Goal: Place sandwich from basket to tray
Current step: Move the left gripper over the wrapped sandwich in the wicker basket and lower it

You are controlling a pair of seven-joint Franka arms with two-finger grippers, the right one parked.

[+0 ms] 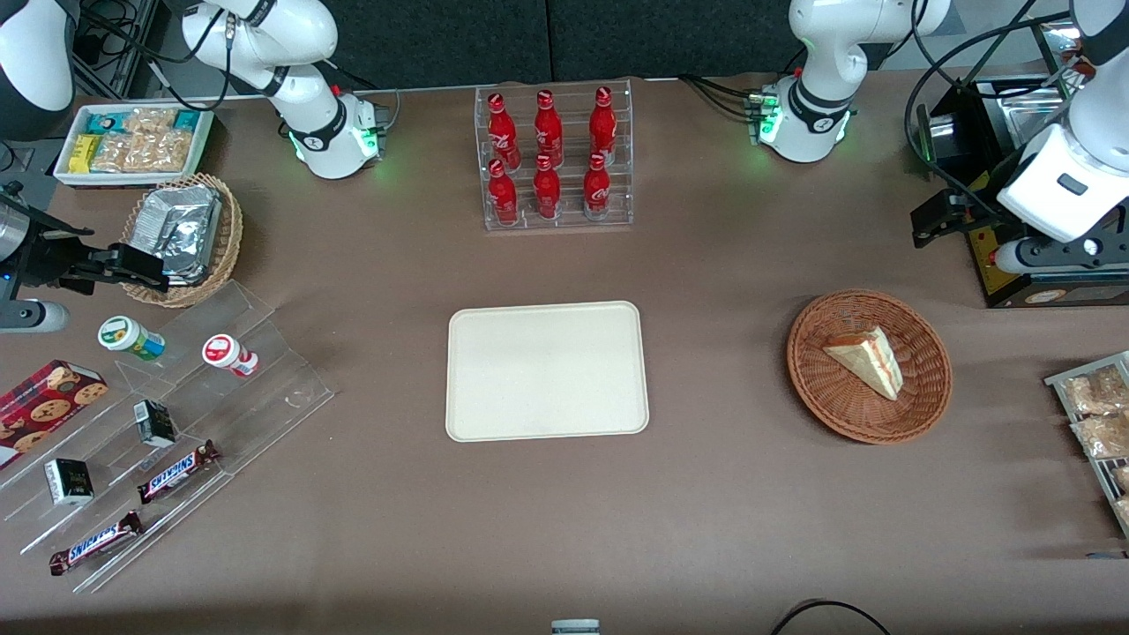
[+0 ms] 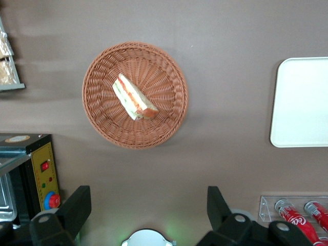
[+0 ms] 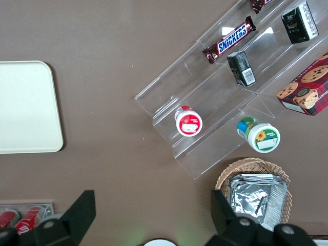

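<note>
The sandwich [image 1: 869, 360] [image 2: 134, 97], a pale wedge with red and green filling, lies in the round reddish-brown basket [image 1: 825, 397] [image 2: 166, 123] toward the working arm's end of the table. The cream tray [image 1: 547, 370] [image 2: 302, 102] [image 3: 25, 107] sits bare at mid-table, well apart from the basket. My left gripper [image 1: 928, 225] [image 2: 147, 205] hangs above the table, farther from the front camera than the basket. It is open, its fingers [image 2: 77, 205] spread wide with nothing between them.
A clear rack of red cola bottles [image 1: 554, 159] [image 2: 297, 215] stands farther back than the tray. A black box with a red button [image 1: 1014, 265] [image 2: 43, 177] sits beside the gripper. A rack of packed snacks [image 1: 1098, 423] lies at the table's edge near the basket.
</note>
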